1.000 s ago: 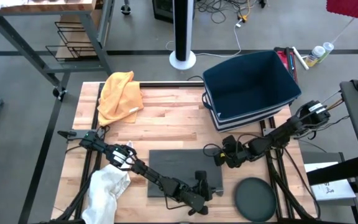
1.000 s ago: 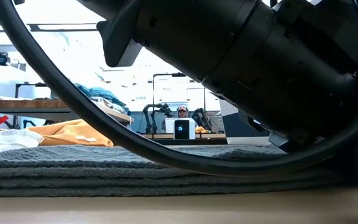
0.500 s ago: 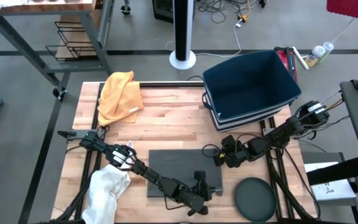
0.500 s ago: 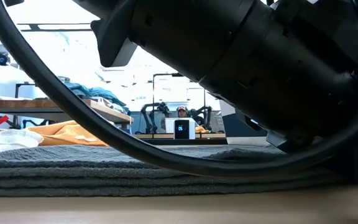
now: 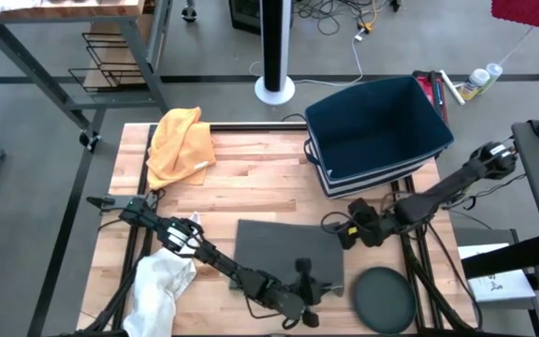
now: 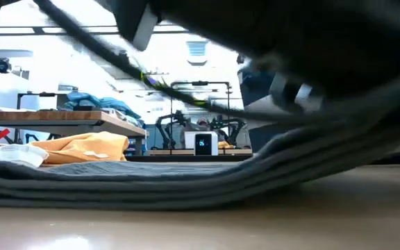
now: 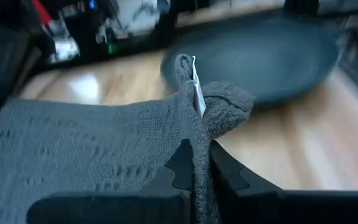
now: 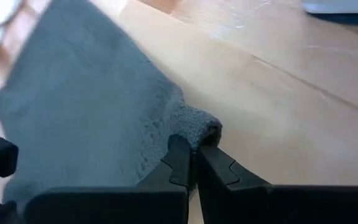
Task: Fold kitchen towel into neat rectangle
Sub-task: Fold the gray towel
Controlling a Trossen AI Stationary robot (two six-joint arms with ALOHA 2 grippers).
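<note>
Towel, grey and folded flat, lies on the near middle of the wooden surface, between the two claws. Left claw sits at the towel's near right corner, clenched on that corner; its wrist view shows the cloth bunched up between the fingers, with a small white tag beside the fold. Right claw sits at the towel's far right corner, likewise clenched on the cloth; its wrist view shows the corner pinched and lifted slightly off the wood. In the low view the towel's right side rises off the surface while its left part lies flat. A dark round plate lies just right of the towel's near corner. An orange cloth, a white cloth and a blue bin lie well apart from it.
</note>
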